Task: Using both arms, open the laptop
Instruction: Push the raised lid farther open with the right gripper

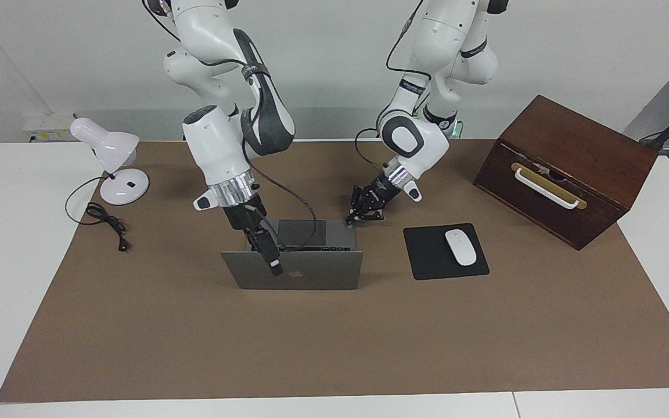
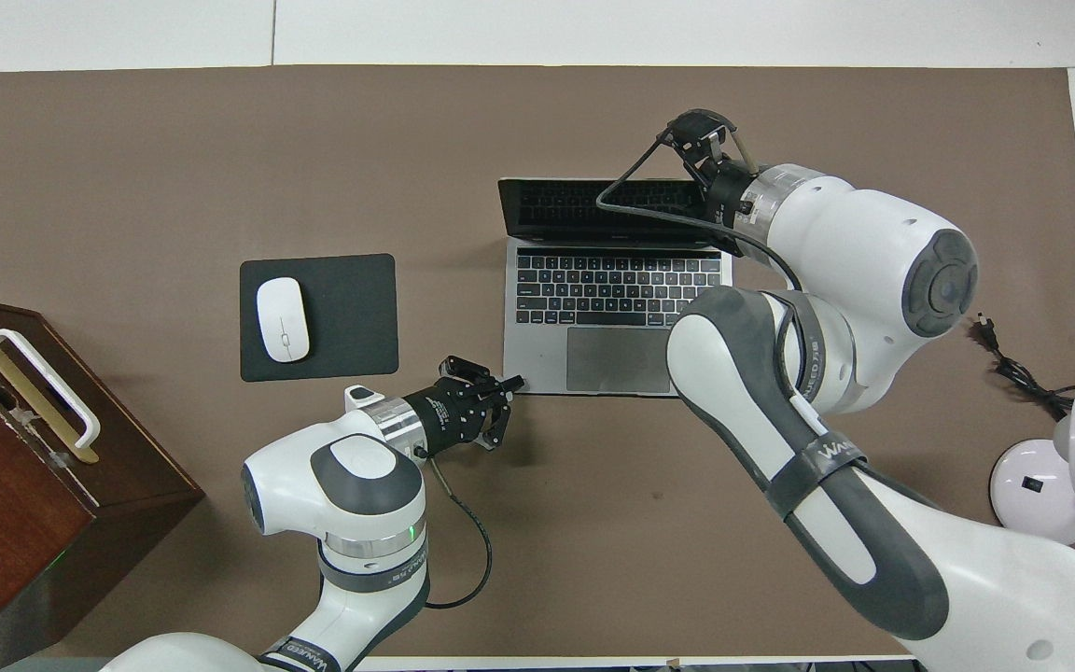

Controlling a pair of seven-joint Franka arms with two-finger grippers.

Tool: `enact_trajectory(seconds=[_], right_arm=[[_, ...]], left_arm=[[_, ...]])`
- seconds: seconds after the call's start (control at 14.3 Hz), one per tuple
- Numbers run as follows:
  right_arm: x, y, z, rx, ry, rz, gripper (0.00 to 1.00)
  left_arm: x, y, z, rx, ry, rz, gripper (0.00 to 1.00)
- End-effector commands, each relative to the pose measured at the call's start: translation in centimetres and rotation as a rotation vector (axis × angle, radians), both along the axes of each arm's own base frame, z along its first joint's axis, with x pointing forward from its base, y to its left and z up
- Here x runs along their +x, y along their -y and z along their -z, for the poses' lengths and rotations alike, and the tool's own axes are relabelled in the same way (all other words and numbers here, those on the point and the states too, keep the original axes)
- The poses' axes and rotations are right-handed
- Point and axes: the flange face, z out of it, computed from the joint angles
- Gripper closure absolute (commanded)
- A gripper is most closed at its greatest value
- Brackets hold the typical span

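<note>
The silver-grey laptop (image 1: 311,273) stands open near the middle of the brown mat, its lid upright with the apple logo turned away from the robots. Its keyboard deck (image 2: 620,299) and trackpad show in the overhead view. My right gripper (image 1: 274,264) is at the lid's top edge, toward the right arm's end, its tip lying over the lid's outer face; it also shows in the overhead view (image 2: 701,140). My left gripper (image 1: 355,219) is shut, one fingertip at the deck corner nearest the robots on the left arm's end; it also shows in the overhead view (image 2: 503,406).
A black mouse pad (image 1: 427,255) with a white mouse (image 1: 461,247) lies beside the laptop toward the left arm's end. A brown wooden box (image 1: 567,168) with a white handle stands past it. A white desk lamp (image 1: 111,157) and its cable are at the right arm's end.
</note>
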Motion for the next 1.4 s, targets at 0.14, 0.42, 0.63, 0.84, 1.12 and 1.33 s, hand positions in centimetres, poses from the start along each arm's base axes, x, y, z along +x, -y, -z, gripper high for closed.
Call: enact_trajectory(seconds=[0.14, 0.42, 0.63, 0.84, 1.12, 1.33], right_arm=[[1.5, 1.1, -0.3, -0.008, 0.002, -0.024, 0.0], [1.7, 1.7, -0.2, -0.009, 0.0, -0.017, 0.0], [1.7, 1.7, -0.2, -0.01, 0.001, -0.018, 0.0], [1.4, 0.6, -0.2, 0.001, -0.002, -0.023, 0.0], [0.9, -0.3, -1.1, 0.031, -0.011, -0.019, 0.0], [0.0, -0.3, -3.6, 0.057, -0.032, -0.044, 0.0]], left_arm=[[0.8, -0.6, 1.7, 0.023, -0.005, -0.021, 1.0], [0.9, -0.5, 1.6, 0.02, -0.001, -0.022, 1.0], [1.0, -0.5, 1.5, 0.02, 0.001, -0.023, 1.0], [1.0, -0.5, 1.4, 0.019, 0.002, -0.023, 1.0], [1.3, -0.3, 1.0, 0.014, 0.011, -0.023, 1.0], [2.1, -0.2, 0.0, 0.004, 0.031, -0.029, 1.0]])
